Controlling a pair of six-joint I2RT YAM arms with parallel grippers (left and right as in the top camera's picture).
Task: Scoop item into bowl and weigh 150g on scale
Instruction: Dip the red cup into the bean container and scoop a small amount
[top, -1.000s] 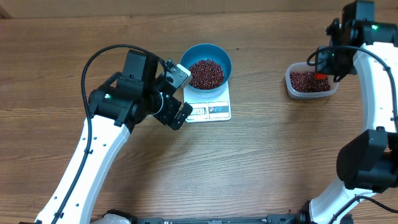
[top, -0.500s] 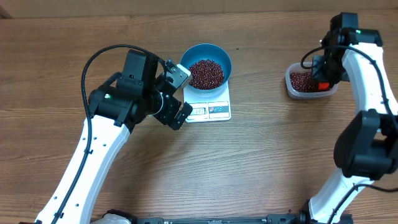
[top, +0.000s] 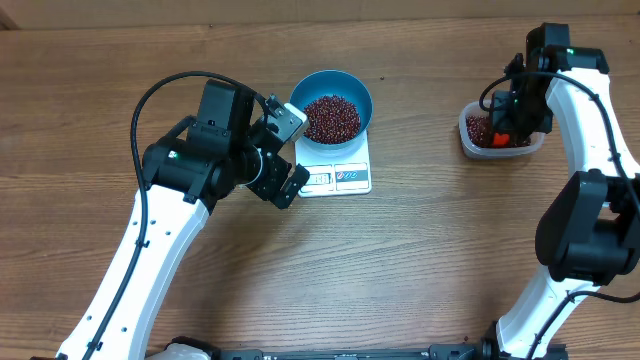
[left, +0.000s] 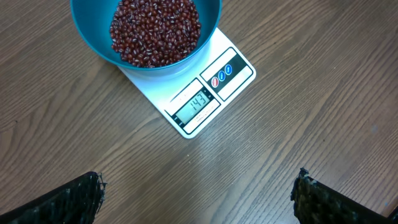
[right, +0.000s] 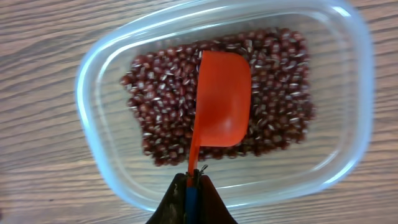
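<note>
Brown wood-grain table (top: 420, 260) under both arms, seen from above and from each wrist. Left arm rose from the near left edge, its white link slanting up and rightward to a black wrist with a black cable looping over it. The left gripper (top: 292, 152) pointed right, towards the small flat white rectangular kitchen scale (top: 340, 178), fingers spread wide with nothing between them, high above the table, to the left of the scale. On the scale's far half stood the round deep bright blue bowl (top: 300, 95), holding a loose maroon heap of small dark red-brown beans (top: 331, 117). From the left wrist view the grey display faced the camera and appeared to read 143. Right arm stood at the right edge, its white link running away from the base, then bending over so that the wrist hung above the clear rounded-rectangular plastic tub (right: 99, 81), well apart from the scale on the right. The right gripper (right: 192, 179) was pressed together, pinching the thin handle of the bright red plastic measuring scoop (right: 222, 99). The scoop's cup lay over the beans in the tub, which covered the floor in a shallow layer. Whether the cup rested on them or hung just above could not be told.
</note>
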